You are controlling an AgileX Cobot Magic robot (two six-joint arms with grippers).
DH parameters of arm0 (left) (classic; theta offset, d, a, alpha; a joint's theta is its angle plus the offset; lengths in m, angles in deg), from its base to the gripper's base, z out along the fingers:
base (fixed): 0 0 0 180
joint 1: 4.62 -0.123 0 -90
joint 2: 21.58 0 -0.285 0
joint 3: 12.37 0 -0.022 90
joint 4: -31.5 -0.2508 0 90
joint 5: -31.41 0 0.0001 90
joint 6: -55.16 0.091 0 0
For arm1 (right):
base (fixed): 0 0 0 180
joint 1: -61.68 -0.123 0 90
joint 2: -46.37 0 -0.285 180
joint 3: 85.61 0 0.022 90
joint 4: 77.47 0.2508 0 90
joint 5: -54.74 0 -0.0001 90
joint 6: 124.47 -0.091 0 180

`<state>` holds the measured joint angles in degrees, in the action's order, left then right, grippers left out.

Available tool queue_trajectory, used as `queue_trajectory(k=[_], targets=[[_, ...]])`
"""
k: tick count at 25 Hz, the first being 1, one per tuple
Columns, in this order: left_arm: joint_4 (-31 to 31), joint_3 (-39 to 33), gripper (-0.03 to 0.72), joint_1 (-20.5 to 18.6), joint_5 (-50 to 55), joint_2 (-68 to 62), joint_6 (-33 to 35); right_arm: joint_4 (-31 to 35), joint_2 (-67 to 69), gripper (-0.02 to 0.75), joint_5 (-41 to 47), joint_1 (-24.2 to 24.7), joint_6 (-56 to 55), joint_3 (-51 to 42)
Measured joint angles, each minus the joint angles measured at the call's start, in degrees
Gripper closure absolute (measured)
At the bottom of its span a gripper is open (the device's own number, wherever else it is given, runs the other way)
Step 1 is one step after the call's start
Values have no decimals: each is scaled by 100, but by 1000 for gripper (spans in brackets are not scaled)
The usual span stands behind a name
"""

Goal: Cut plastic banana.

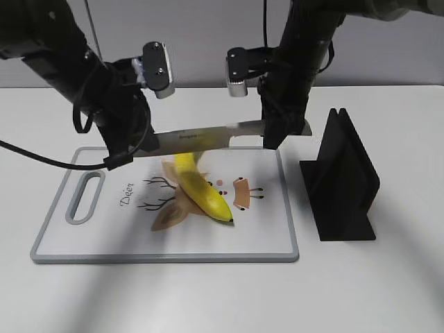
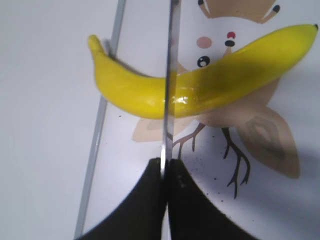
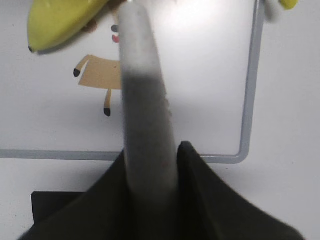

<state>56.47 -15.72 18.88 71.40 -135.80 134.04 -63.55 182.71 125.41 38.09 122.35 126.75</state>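
The plastic banana [image 1: 201, 191] lies whole on the white cutting board [image 1: 270, 236], over its deer drawing. It also shows in the left wrist view [image 2: 210, 80] and the right wrist view [image 3: 60, 20]. A knife [image 1: 201, 137] hangs level above the banana's far end. My left gripper [image 1: 128, 149] is shut on the blade's tip end [image 2: 167, 150]. My right gripper [image 1: 274, 135] is shut on the knife's grey handle [image 3: 145, 115]. In the left wrist view the blade edge crosses the banana near its middle.
A black knife stand [image 1: 343, 180] sits on the table right of the board. The board's handle slot [image 1: 84, 196] is at its left end. The board's grey rim shows in both wrist views [image 2: 97, 135] [image 3: 247, 100].
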Motion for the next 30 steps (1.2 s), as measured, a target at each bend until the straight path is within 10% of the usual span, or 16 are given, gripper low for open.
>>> queue_trajectory(k=[21, 30], targets=[[-46, -11, 655, 35, 725, 1182, -31, 387, -1437, 526, 35, -43, -415, -692], [104, -21, 159, 35, 656, 1191, -91, 430, -1478, 544, 35, -38, -506, -692]])
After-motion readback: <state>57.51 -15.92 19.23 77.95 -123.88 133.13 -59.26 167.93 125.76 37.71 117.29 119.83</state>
